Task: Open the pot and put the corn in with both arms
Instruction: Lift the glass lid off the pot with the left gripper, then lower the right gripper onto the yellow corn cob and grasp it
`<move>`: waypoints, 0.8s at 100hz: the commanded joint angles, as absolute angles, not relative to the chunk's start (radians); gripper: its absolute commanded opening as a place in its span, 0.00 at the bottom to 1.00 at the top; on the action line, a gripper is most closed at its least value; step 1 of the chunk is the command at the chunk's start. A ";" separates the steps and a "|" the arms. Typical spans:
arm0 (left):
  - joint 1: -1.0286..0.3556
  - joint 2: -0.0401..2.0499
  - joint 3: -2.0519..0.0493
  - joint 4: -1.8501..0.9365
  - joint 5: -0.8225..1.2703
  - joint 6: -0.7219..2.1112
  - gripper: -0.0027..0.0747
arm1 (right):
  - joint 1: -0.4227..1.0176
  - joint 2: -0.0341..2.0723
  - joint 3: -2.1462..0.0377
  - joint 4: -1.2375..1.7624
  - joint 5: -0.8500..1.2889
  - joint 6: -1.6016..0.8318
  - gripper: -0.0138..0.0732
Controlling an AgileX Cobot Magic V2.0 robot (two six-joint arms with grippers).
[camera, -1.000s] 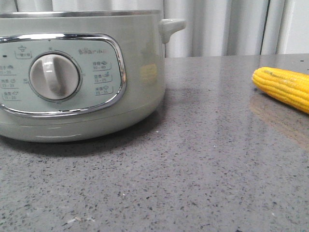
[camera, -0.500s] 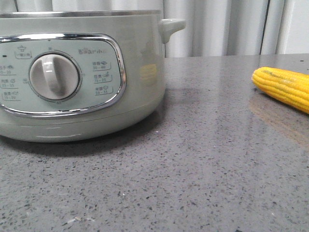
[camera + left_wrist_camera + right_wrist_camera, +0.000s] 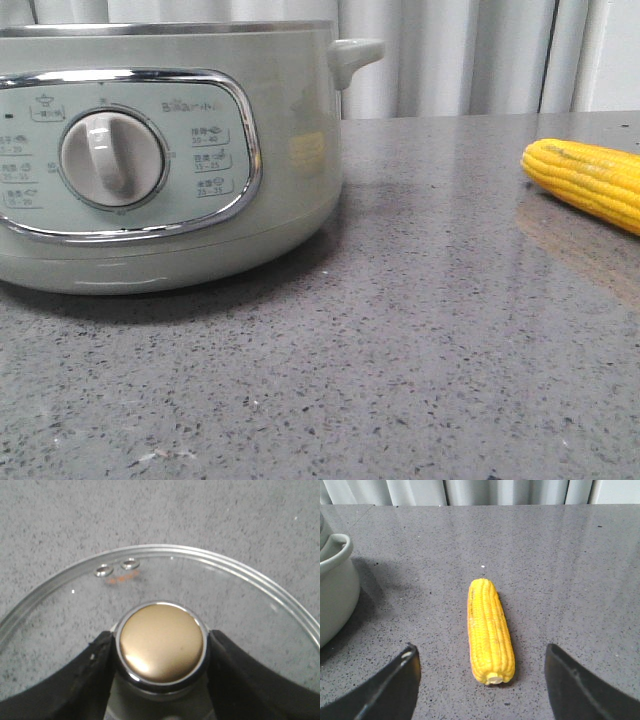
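One pale green electric pot (image 3: pixel 290 120) with one dial (image 3: pixel 112 158) and one visible side handle (image 3: pixel 352 55); one yellow corn cob (image 3: pixel 490 630); one glass lid (image 3: pixel 240 600) bearing one brass-coloured knob (image 3: pixel 161 641) and two small vent holes (image 3: pixel 103 570).

Pot (image 3: pixel 290 110) at left, corn (image 3: pixel 590 180) far right on counter (image 3: pixel 420 350).

front: low, near pot (image 3: pixel 150 150) | right wrist: above corn (image 3: pixel 490 630), shared
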State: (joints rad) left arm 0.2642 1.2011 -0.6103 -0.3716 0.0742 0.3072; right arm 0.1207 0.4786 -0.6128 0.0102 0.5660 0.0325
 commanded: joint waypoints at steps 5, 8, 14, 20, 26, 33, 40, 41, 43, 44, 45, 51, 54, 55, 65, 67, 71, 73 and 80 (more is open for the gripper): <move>0.266 1.178 -0.619 -0.380 -0.034 0.306 0.42 | 0.121 0.494 -0.641 0.000 0.497 0.026 0.69; 0.266 1.178 -0.615 -0.380 -0.029 0.306 0.42 | 0.121 0.494 -0.641 0.000 0.497 0.026 0.69; 0.266 1.178 -0.611 -0.380 -0.023 0.306 0.42 | 0.121 0.494 -0.641 0.000 0.497 0.026 0.69; 0.266 1.178 -0.611 -0.380 -0.023 0.306 0.42 | 0.121 0.494 -0.641 0.000 0.497 0.026 0.69; 0.266 1.164 -0.613 -0.380 -0.023 0.306 0.42 | 0.121 0.494 -0.641 0.000 0.497 0.026 0.69; 0.264 1.140 -0.617 -0.380 -0.039 0.306 0.49 | 0.121 0.494 -0.641 0.000 0.497 0.026 0.69; 0.245 1.110 -0.617 -0.380 -0.075 0.306 0.60 | 0.121 0.494 -0.641 0.000 0.497 0.026 0.69; 0.239 1.104 -0.617 -0.380 -0.081 0.306 0.63 | 0.121 0.497 -0.641 0.000 0.497 0.026 0.69; 0.230 1.098 -0.617 -0.380 -0.087 0.306 0.65 | 0.121 0.499 -0.641 0.000 0.497 0.026 0.69; 0.226 1.092 -0.617 -0.380 -0.089 0.306 0.67 | 0.121 0.502 -0.641 0.000 0.497 0.026 0.69; 0.223 1.089 -0.617 -0.380 -0.093 0.306 0.68 | 0.121 0.504 -0.641 0.000 0.497 0.026 0.69; 0.189 1.059 -0.617 -0.380 -0.109 0.306 0.72 | 0.121 0.523 -0.643 0.000 0.497 0.026 0.69; 0.175 1.045 -0.617 -0.378 -0.119 0.306 0.72 | 0.121 0.538 -0.645 0.000 0.497 0.026 0.69; 0.169 1.042 -0.617 -0.377 -0.125 0.306 0.72 | 0.121 0.541 -0.647 0.000 0.497 0.026 0.69; 0.136 0.977 -0.618 -0.375 -0.168 0.306 0.72 | 0.121 0.595 -0.671 0.000 0.504 0.026 0.69; 0.132 0.960 -0.618 -0.375 -0.173 0.306 0.72 | 0.121 0.609 -0.680 0.000 0.508 0.026 0.69; 0.130 0.930 -0.618 -0.375 -0.180 0.306 0.72 | 0.121 0.649 -0.707 0.000 0.533 0.026 0.69; 0.130 0.911 -0.618 -0.375 -0.182 0.306 0.72 | 0.121 0.662 -0.715 0.000 0.543 0.026 0.69; 0.130 0.847 -0.618 -0.393 -0.175 0.306 0.70 | 0.121 0.735 -0.766 0.000 0.603 0.026 0.69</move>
